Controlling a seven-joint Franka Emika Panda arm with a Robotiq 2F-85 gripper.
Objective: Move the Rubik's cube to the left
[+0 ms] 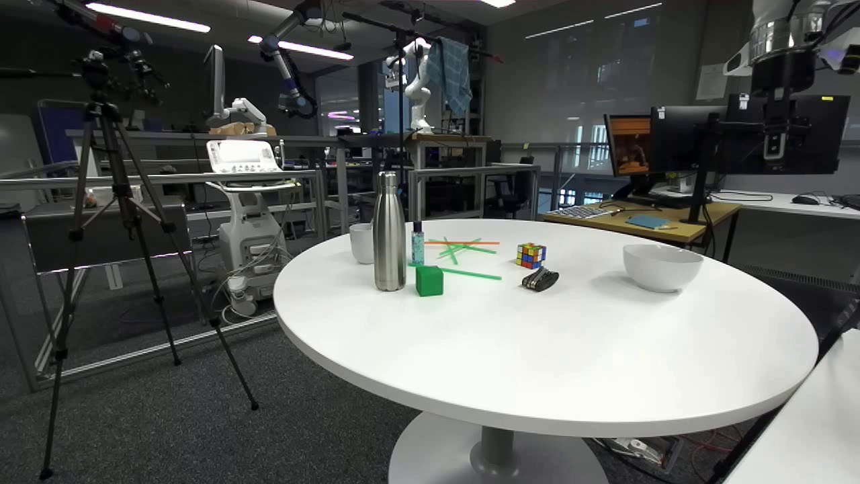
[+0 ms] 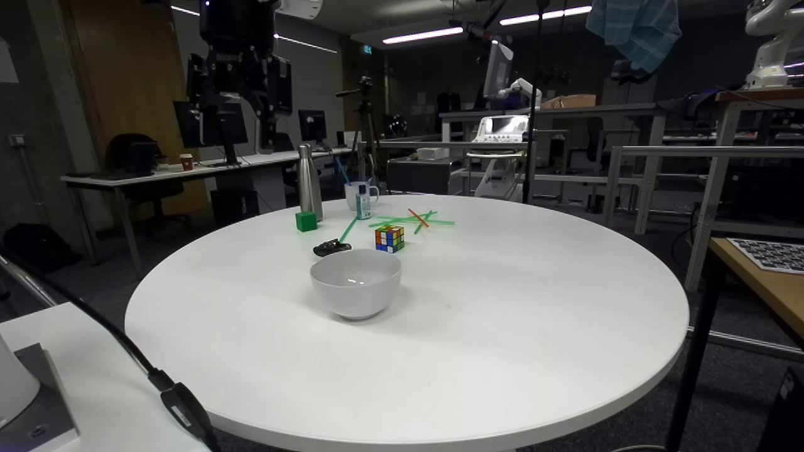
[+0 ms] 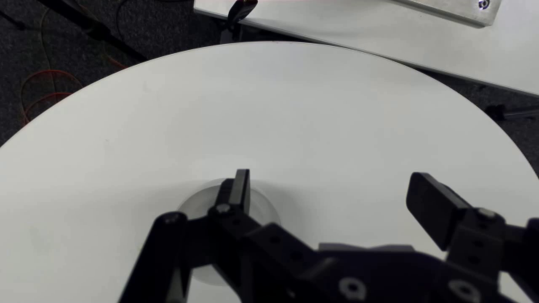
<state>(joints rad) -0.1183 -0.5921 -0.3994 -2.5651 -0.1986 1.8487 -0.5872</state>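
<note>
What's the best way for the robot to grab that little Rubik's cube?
Probably from straight above, gripping the middle of two opposite side faces of the Rubik's cube. It sits flat on the table, its top is uncovered, and its boxy shape offers flat faces. Choosing the pair not facing the small dark object nearby should leave more room.
</note>
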